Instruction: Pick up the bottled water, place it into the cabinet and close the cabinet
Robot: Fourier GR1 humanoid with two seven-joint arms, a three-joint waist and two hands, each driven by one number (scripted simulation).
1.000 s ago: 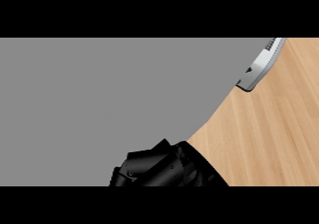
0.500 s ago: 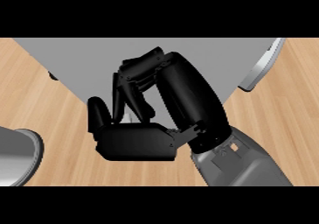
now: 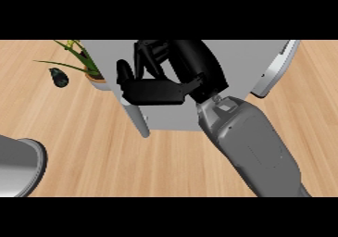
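The right hand (image 3: 158, 88) hangs over the grey cabinet (image 3: 233, 60), fingers curled, seemingly holding nothing.

The cabinet (image 3: 219, 83) stood on the counter (image 3: 130, 157) at twelve o'clock, a white-and-grey object at two. A potted plant (image 3: 86, 62) sat just beside it at ten, with a small dark object (image 3: 59, 77) further left. A round basin (image 3: 17, 166) lay at eight. The right hand (image 3: 158, 88) hung over the cabinet.
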